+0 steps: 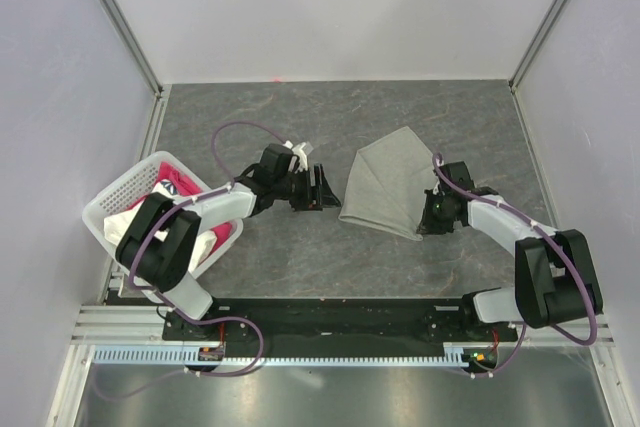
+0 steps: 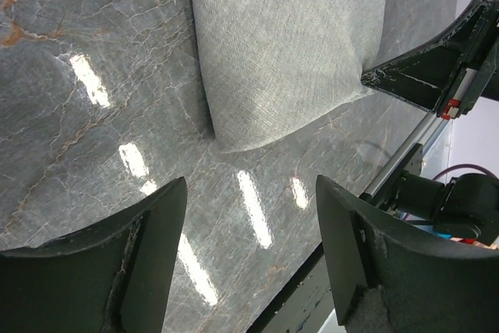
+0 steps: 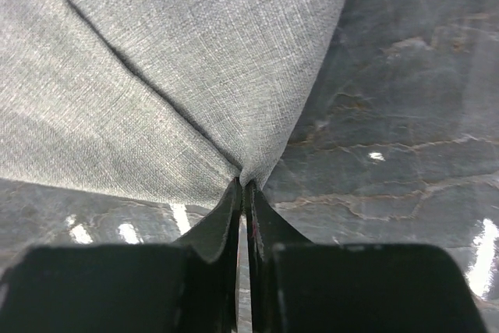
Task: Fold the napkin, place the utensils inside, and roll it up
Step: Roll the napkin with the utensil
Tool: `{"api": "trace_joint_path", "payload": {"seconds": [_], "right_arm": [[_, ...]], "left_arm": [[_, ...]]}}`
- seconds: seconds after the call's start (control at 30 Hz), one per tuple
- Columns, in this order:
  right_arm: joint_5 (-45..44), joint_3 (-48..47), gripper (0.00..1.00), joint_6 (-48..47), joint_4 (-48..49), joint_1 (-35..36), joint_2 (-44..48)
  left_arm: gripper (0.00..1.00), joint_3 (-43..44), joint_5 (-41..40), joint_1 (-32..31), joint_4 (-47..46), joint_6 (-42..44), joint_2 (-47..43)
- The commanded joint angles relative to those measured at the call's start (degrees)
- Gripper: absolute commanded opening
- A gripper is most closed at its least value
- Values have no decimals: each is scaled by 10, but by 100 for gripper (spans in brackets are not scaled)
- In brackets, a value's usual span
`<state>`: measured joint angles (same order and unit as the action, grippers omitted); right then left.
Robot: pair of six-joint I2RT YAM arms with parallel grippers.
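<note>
A corner of the napkin (image 3: 156, 76) is pinched by the right gripper (image 3: 243, 186); the left gripper (image 2: 249, 189) is held open nearby.

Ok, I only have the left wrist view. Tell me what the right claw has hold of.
Observer: The right claw is shut on a corner of the napkin.
Operator: Now give me what's beside my left arm.
Observer: A white basket sits left of it, holding a pink cloth and a white cloth.
Operator: Describe the napkin's whole outline.
Observer: From above it shows fold creases and tapers to a point on the far side.
</note>
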<state>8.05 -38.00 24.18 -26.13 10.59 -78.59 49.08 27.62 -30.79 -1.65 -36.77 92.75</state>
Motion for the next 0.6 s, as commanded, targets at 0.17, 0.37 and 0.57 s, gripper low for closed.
{"api": "trace_joint_path", "payload": {"seconds": [0.17, 0.37, 0.57], "right_arm": [[57, 30, 3, 5, 42, 17, -25], [57, 32, 3, 8, 50, 24, -36], [57, 29, 3, 7, 51, 27, -45]], "left_arm": [[77, -37, -1, 14, -45, -23, 1], [77, -37, 23, 30, -101, -35, 32], [78, -8, 60, 29, -150, -62, 102]]}}
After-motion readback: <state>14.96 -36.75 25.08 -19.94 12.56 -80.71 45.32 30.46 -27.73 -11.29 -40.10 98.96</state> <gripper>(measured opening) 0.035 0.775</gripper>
